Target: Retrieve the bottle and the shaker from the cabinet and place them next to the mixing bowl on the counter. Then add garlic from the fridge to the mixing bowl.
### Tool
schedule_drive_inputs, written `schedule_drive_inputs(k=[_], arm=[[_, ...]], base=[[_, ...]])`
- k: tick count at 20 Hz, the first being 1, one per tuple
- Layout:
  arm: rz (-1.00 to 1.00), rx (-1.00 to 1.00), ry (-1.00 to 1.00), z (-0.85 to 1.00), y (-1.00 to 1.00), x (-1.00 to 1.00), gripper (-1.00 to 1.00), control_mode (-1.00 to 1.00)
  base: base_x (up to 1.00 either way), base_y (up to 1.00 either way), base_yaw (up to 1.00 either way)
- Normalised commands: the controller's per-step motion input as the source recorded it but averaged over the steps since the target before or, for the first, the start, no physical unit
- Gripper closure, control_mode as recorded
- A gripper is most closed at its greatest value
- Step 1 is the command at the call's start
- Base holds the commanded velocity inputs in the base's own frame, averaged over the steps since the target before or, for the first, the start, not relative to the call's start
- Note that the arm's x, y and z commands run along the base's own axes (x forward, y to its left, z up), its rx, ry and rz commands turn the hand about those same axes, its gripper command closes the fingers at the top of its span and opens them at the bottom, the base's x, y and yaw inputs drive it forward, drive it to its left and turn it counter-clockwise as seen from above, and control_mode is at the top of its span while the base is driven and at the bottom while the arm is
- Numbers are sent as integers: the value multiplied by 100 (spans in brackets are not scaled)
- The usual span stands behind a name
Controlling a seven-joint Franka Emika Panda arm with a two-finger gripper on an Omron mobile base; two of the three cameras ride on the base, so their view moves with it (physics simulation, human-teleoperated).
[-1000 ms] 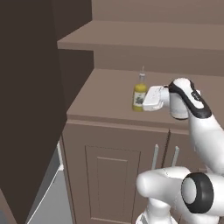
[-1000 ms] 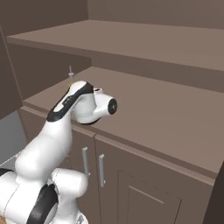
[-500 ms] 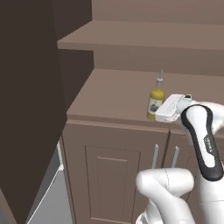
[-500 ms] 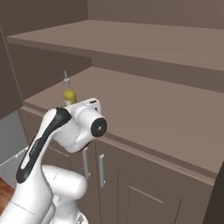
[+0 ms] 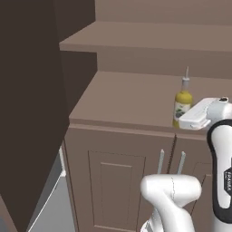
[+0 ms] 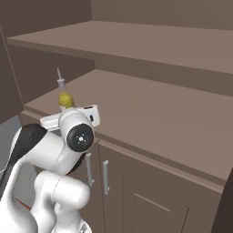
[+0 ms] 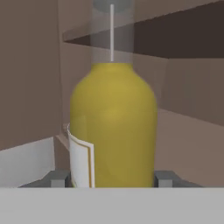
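Gripper is part-open, its fingertips clamped on the yellow bottle, held upright near the front edge of the cabinet's lower shelf. Best to pull straight back toward 6 o'clock, keeping the spout vertical. Upper shelf overhangs at 12 o'clock; closed doors with bar handles sit below.

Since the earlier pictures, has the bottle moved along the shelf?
Yes. In the left base view the bottle, held in the claw, has shifted rightward and nearer the front edge of the cabinet shelf.
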Motion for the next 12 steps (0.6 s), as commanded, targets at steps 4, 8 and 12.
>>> schedule_drive_inputs(k=[4,8,12], arm=[[-17,-8,3,2,-10,-98,100,-100],[-19,0,-1,-32,-22,-100,100,-100],[-17,2,-12,-59,-22,-97,100,-100]], base=[[0,0,0],[0,0,0],[0,0,0]])
